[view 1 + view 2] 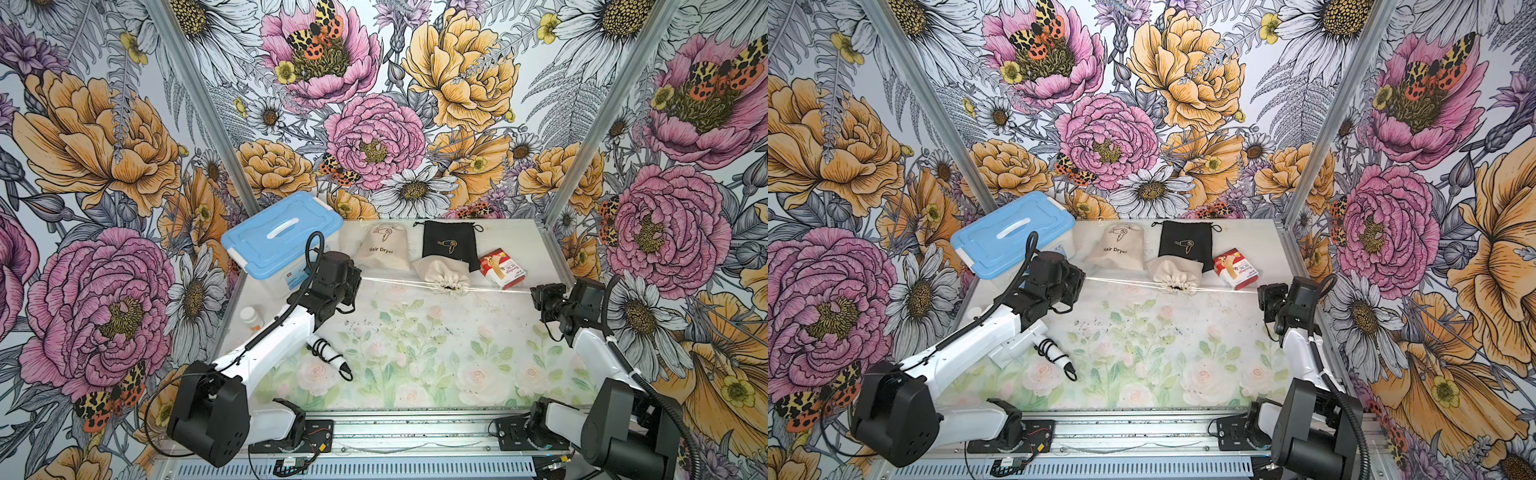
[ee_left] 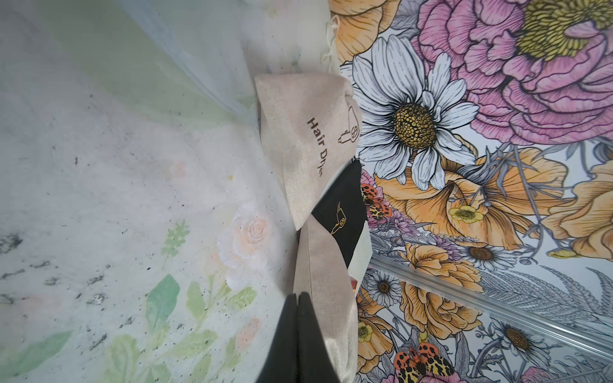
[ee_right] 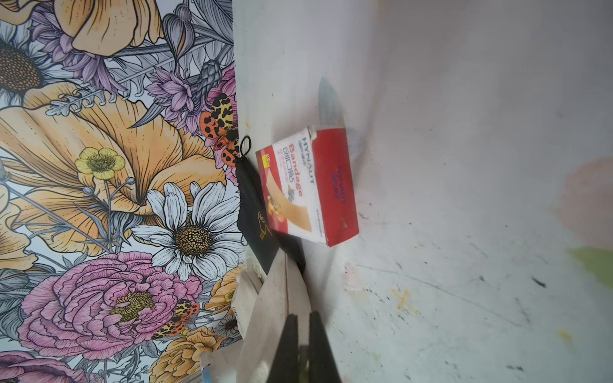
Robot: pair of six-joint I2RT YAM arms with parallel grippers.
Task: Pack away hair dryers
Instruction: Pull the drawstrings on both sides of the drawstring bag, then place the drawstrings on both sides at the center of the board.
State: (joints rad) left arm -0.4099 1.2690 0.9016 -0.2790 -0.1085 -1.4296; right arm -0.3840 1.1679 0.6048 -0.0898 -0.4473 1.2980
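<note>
A white hair dryer with black cord wound round its handle lies on the table, half under my left arm; it also shows in a top view. A bulging beige drawstring pouch lies mid-table with its mouth cinched; its contents are hidden. Its white drawstrings run taut to both sides. My left gripper is shut on the left string end, and the right gripper is shut on the right end. In the wrist views the left gripper and right gripper point at the pouch.
A flat beige pouch printed "Hair Dryer" and a black pouch lie at the back. A red bandage box sits back right. A blue-lidded storage box stands back left, with a pill bottle at the left edge.
</note>
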